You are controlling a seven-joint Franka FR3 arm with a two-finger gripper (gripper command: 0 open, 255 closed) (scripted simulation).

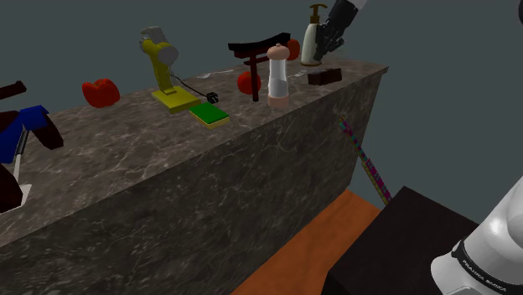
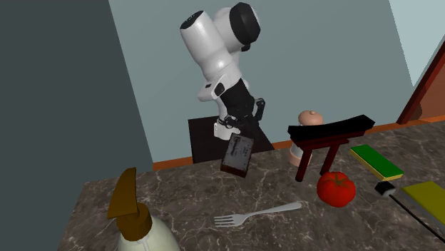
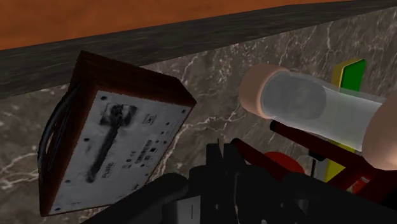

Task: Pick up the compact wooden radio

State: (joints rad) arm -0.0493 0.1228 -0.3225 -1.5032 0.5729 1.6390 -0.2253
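Approach step, by the look of it, with no grasp made yet: radio [image 2: 237, 155], dark brown case with a grey face, tilted at the desk [image 1: 126, 159] edge nearest the stand, close to the end corner, beyond the pepper mill [image 1: 278, 75]. Pincer [image 2: 233, 133] just above, and from the wrist view off to one side of the case rather than astride it; open or closed not to be told. Next move, as judged: shift over the case, line up across its narrow sides, descend, close, then lift, without nudging it off the edge.
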